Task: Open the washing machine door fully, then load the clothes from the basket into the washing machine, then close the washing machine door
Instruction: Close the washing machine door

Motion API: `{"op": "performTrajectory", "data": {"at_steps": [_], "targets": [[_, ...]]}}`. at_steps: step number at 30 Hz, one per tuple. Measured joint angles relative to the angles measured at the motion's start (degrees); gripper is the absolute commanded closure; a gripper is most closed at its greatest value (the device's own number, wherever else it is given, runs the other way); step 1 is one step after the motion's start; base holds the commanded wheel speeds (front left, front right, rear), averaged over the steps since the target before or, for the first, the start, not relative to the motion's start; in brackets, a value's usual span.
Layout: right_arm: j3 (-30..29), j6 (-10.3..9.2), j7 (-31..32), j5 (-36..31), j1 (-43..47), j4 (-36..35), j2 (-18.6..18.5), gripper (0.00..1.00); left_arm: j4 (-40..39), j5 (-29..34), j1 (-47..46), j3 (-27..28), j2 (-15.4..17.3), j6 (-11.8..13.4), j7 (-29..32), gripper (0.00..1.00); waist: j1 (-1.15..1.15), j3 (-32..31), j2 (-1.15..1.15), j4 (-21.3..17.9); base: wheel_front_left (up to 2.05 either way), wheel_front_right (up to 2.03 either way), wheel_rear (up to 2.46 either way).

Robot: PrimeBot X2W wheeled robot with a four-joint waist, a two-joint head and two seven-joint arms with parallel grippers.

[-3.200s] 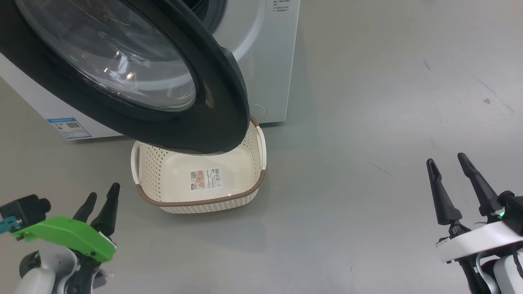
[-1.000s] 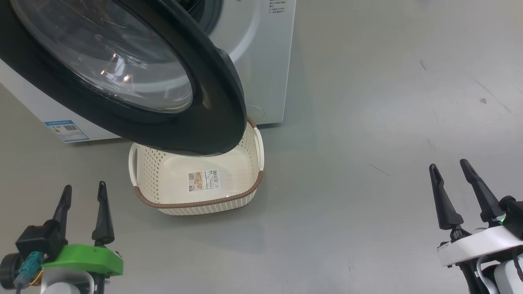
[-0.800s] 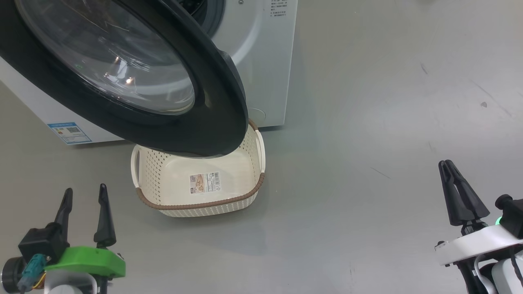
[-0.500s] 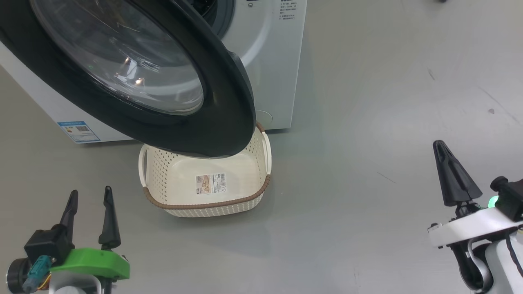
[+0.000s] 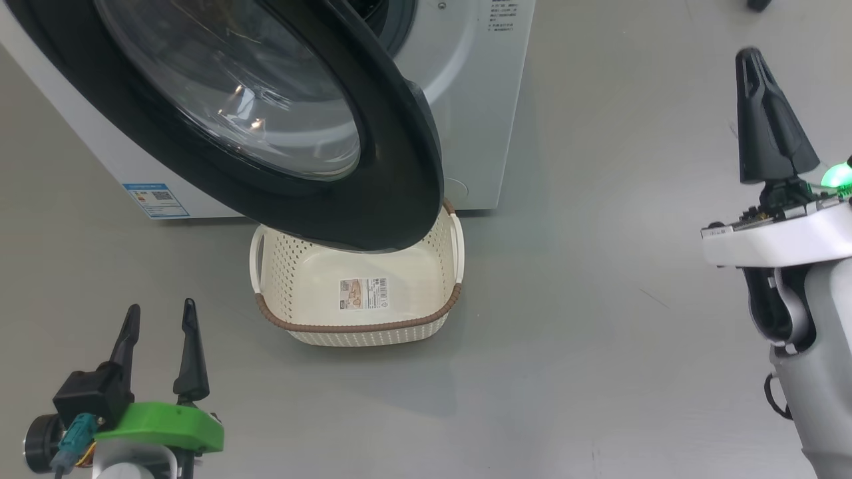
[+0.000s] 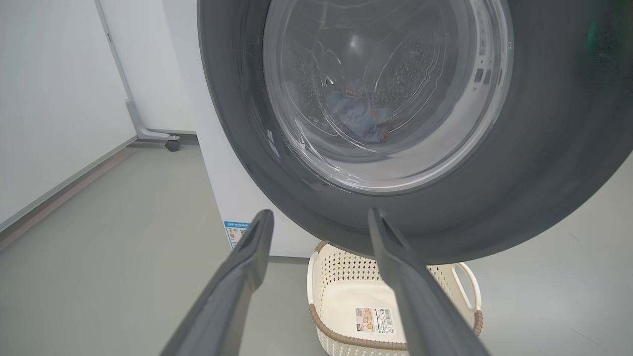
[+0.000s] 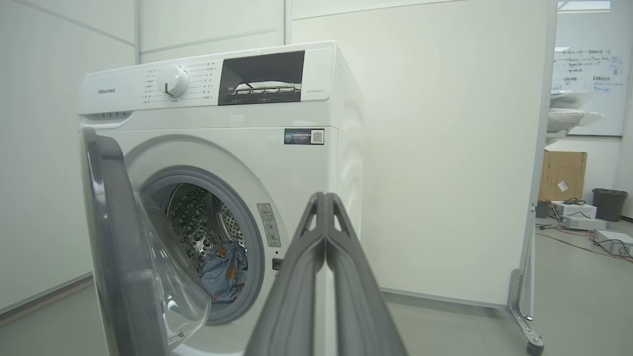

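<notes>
The washing machine has its black, glass-windowed door swung open, and the door overhangs the back of the basket. The cream basket on the floor holds nothing but a barcode sticker. Light-blue clothes lie in the steel drum and also show through the door glass. My left gripper is open at the lower left, well above the floor to the left of the basket. My right gripper is shut on nothing, raised at the far right. In the right wrist view it points at the machine's front.
Bare grey floor spreads to the right of the machine. A white partition on castors stands behind it. A cardboard box, a dark bin and cabled devices sit far off to the right.
My right gripper has shut its fingers and risen high up the right side of the head view. The head camera has shifted. The left gripper stays open, and the door and basket have not moved.
</notes>
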Motion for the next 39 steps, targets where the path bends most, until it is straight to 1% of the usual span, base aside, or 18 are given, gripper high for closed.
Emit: {"op": "performTrajectory", "data": {"at_steps": [7,12,19,24,27,39], "targets": [[5.7,0.00,0.0,0.3,-7.9,-2.1,-0.6,1.00,-0.2,0.0,0.0,-0.3,-0.3,-0.1,0.0,0.00,0.00,0.3,0.00,1.8,0.00,0.00,0.00],[11.0,0.00,-0.1,0.9,-11.2,-3.8,0.0,1.00,-0.5,0.0,-0.1,-1.2,-0.4,-0.1,0.0,0.00,0.00,0.6,0.00,3.2,0.00,0.00,0.00],[22.6,0.00,-0.1,1.5,-12.5,-3.6,0.4,1.00,-1.1,-0.3,-0.2,-2.3,-0.6,-0.1,0.0,0.00,0.00,1.6,0.00,5.1,0.00,0.00,0.00],[28.7,0.15,-0.1,2.2,-12.5,-0.7,-0.2,1.00,-1.3,-0.7,-0.3,-2.8,-0.6,-0.1,0.0,0.00,0.00,2.5,0.00,6.5,0.00,0.00,0.00],[31.0,0.15,-0.1,2.4,-12.5,1.2,-0.8,1.00,-1.4,-1.0,-0.6,-3.1,-0.7,-0.1,0.0,0.00,0.00,3.1,0.00,7.2,0.00,0.00,0.00],[34.1,0.15,-0.1,5.1,-12.7,9.3,-2.3,1.00,-1.9,-3.1,-2.2,-4.2,-0.8,-0.1,0.0,0.00,0.00,6.6,0.00,9.3,0.00,0.00,0.00]]}}
